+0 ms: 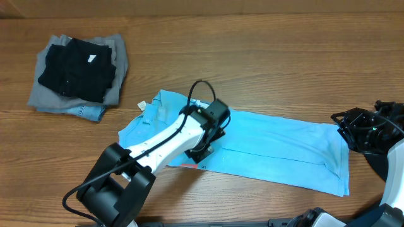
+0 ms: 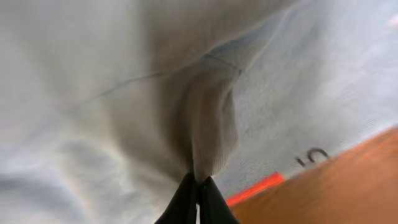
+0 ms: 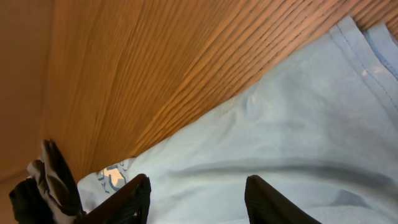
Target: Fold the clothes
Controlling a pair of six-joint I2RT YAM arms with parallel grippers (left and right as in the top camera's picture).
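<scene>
Close to the near edge, the left gripper (image 2: 198, 191) pinches the blue shirt (image 1: 278, 142), whose length stretches away rightward.

Robotics test bench, by all appearances: wood-grain table (image 1: 265, 50), white-and-black left arm (image 1: 164, 140) with a loose black cable (image 1: 201, 81) looping above, dark right arm (image 1: 372, 129) at the edge.
</scene>
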